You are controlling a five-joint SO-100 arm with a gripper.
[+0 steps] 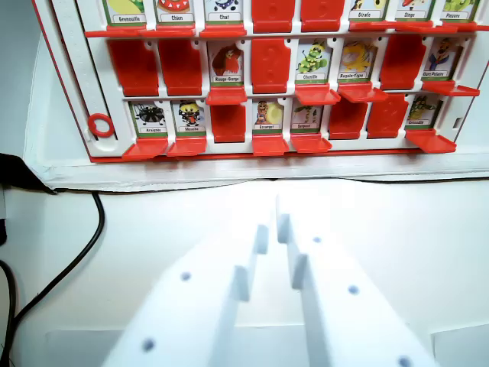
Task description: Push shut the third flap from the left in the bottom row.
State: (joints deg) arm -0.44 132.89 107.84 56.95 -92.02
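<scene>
A white and red flap board [84, 76] lies at the top of the wrist view, with rows of small picture cells. In the bottom row the first two cells from the left show pictures above red tabs folded out. The third cell [228, 122] shows a plain red face with no picture. Right of it, the fourth cell [268, 116] and the fifth show pictures. My gripper [273, 229] is white and fills the lower middle. It stays short of the board, over the white table, with its fingers almost together and nothing between them.
A black cable [76, 256] curves down the left side, and a dark object [15, 172] sits at the left edge. A red ring [100, 124] is fixed on the board's left rail. The board's front edge [252, 157] runs across just beyond my fingertips.
</scene>
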